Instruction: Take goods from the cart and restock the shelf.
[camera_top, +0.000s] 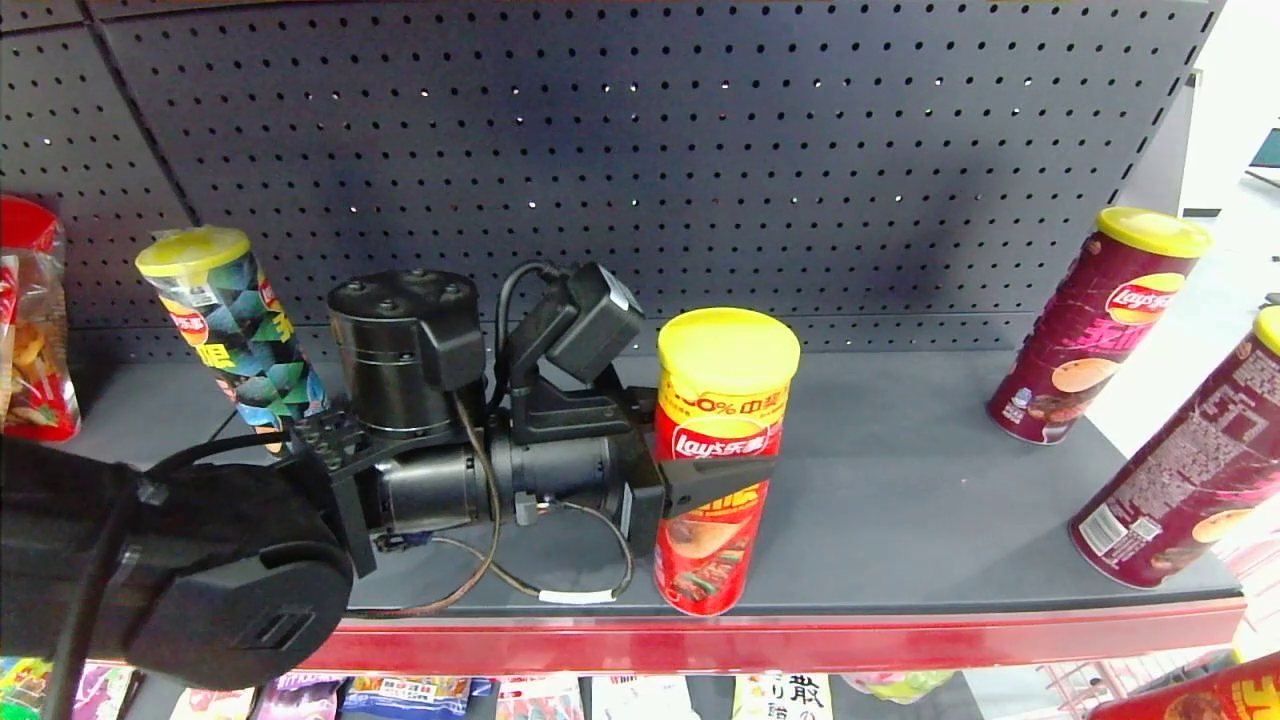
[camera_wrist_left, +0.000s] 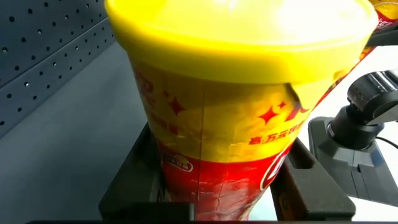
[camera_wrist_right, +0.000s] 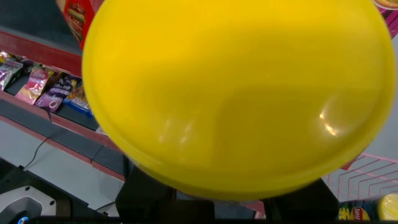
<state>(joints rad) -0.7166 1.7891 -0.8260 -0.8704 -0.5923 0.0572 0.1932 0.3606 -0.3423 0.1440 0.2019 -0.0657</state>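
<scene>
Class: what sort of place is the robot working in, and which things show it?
Probably a shop aisle, or a mock-up of one: a pegboard-backed shelf, chip cans standing along it, and snack packs on the tier below.

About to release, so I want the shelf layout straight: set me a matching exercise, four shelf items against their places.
Items: 1 red can; 2 teal patterned can; 3 rear maroon can; 4 snack bag.
Places: A far left edge; B toward the right end of the shelf; C shelf centre, gripped by the left end effector; D left side, by the pegboard.
Pairs: 1-C; 2-D; 3-B; 4-A.
</scene>
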